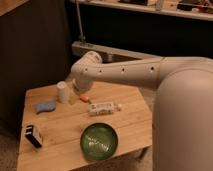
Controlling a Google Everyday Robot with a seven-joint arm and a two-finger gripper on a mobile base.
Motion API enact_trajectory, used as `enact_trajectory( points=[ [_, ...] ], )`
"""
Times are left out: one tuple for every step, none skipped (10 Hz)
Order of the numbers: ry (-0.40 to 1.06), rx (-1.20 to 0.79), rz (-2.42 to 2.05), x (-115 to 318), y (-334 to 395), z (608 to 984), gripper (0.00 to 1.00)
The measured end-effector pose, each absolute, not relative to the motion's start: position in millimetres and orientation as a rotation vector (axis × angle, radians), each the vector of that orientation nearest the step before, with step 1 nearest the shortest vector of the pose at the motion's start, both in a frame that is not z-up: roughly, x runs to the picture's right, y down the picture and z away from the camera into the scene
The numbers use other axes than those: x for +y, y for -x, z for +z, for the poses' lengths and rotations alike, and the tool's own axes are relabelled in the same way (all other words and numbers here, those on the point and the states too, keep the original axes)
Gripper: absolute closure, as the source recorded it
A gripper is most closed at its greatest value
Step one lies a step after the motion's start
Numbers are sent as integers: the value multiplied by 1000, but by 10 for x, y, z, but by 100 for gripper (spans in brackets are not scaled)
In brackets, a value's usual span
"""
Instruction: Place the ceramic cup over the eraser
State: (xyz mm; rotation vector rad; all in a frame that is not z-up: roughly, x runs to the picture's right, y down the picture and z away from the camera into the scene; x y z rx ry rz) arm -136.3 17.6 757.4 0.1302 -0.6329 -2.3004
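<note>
The small white ceramic cup (62, 92) stands upright near the back left of the wooden table (60, 150). The black eraser (33, 135) with a white label lies near the table's front left corner, well apart from the cup. My gripper (76, 96) hangs from the white arm just to the right of the cup, well above the table. It is open and holds nothing. The wrist hides most of its fingers.
A blue cloth-like piece (45, 106) lies left of the cup. A long white printed box (103, 107) and a small orange thing (84, 98) lie right of the gripper. A green glossy bowl (99, 140) sits at the front. My arm's bulk fills the right side.
</note>
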Motion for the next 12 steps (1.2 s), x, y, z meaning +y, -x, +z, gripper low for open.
enact_trajectory(
  points=[
    [-132,-632,-2300,169,1360,7566,20],
    [-131,-625,-2305,177,1360,7565,20],
    [-132,-597,-2321,157,1371,7567,20],
    [-135,-562,-2335,115,1390,7584,20],
    [-148,-535,-2351,70,1466,7611,20],
    [-182,-493,-2377,-45,1656,7683,20],
    [-203,-484,-2386,-109,1777,7744,20],
    [-236,-488,-2395,-169,1927,7797,20],
    [-290,-515,-2393,-238,2080,7889,20],
    [-337,-551,-2378,-282,2141,7986,20],
    [-392,-620,-2355,-294,2203,8077,20],
    [-429,-697,-2333,-300,2243,8191,20]
  ],
)
